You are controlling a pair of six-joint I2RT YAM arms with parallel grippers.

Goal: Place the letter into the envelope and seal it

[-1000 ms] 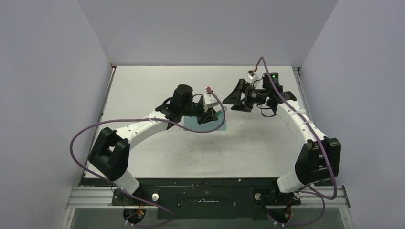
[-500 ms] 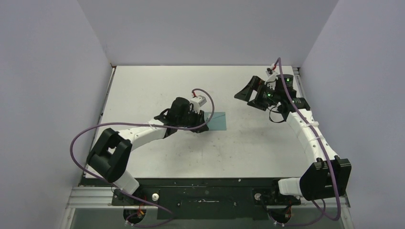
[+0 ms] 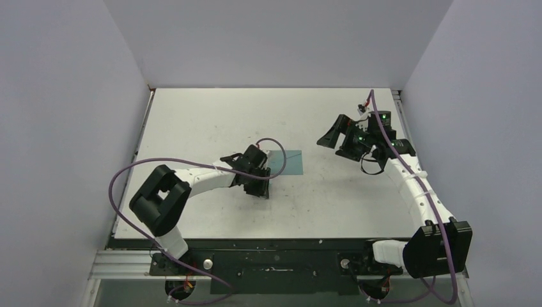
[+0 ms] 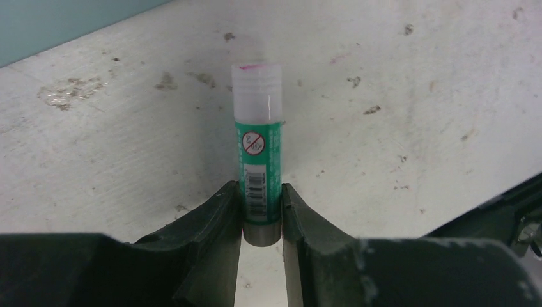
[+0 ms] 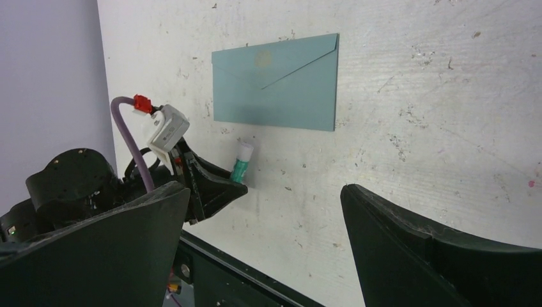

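The teal envelope [image 3: 291, 163] lies flat on the table with its triangular flap folded down; it also shows in the right wrist view [image 5: 275, 83] and as a corner in the left wrist view [image 4: 51, 19]. The letter is out of view. My left gripper [image 3: 262, 190] sits low just in front of the envelope's near edge, shut on the base of a white-and-green glue tube [image 4: 257, 141], whose capped end points toward the envelope. The tube [image 5: 242, 163] is right at the table surface. My right gripper [image 3: 327, 137] hangs in the air to the envelope's right, wide open and holding nothing.
The white table [image 3: 211, 115] is scuffed and walled by grey panels on three sides. Its black front edge [image 5: 255, 268] runs below the left arm. The right arm's elbow reaches along the table's right side.
My left gripper drew back off the envelope toward the near side and came down to the table with the glue tube. My right gripper opened wide and pulled away to the right.
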